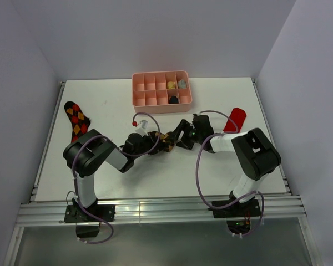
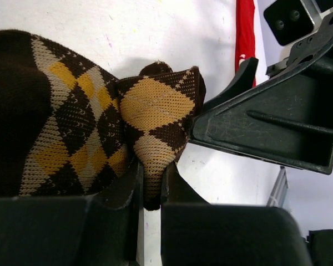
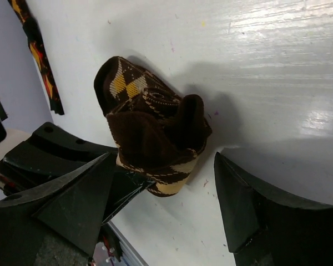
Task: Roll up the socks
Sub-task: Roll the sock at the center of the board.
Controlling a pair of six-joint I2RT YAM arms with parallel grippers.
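The tan argyle sock (image 2: 94, 111) lies bunched into a loose roll (image 3: 155, 138) at mid-table (image 1: 165, 138). My left gripper (image 2: 150, 183) is shut on a fold of its edge, the fabric pinched between the two fingers. My right gripper (image 3: 164, 191) stands open, one finger on each side of the roll and neither touching it; in the top view the right gripper (image 1: 180, 133) faces the left gripper (image 1: 154, 142) across the sock. The red-orange argyle sock (image 1: 76, 119) lies flat at the far left. The plain red sock (image 1: 235, 119) lies at the right.
A pink compartment tray (image 1: 139, 88) stands at the back centre with a few small rolled items in its right cells. My right gripper's finger (image 2: 266, 127) fills the right side of the left wrist view. The table's side rails run along both edges.
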